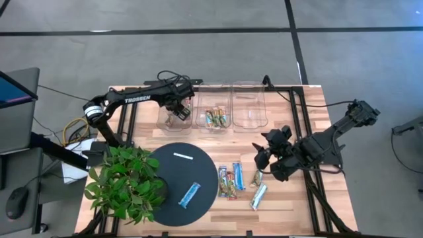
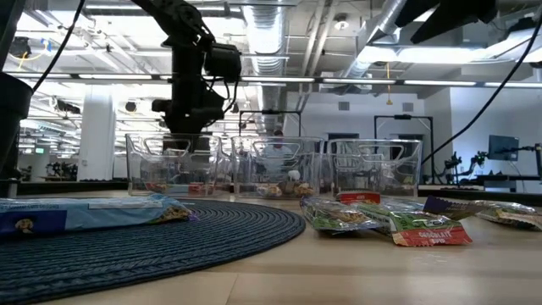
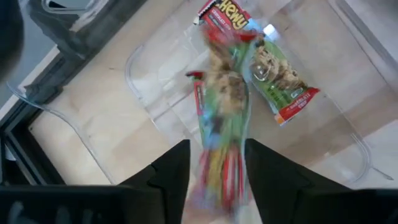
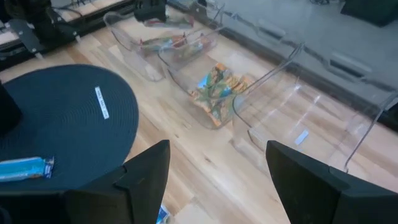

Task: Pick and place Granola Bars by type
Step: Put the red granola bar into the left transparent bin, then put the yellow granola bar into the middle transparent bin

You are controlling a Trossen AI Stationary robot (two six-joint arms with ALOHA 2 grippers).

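The left gripper (image 3: 214,174) hung over the left bin (image 1: 162,119) with fingers parted around a blurred granola bar (image 3: 219,134), while the right gripper (image 1: 267,157) waited with spread fingers above the tabletop (image 1: 330,205).

Overhead looks down; low looks level; both share clear bins (image 1: 212,112).
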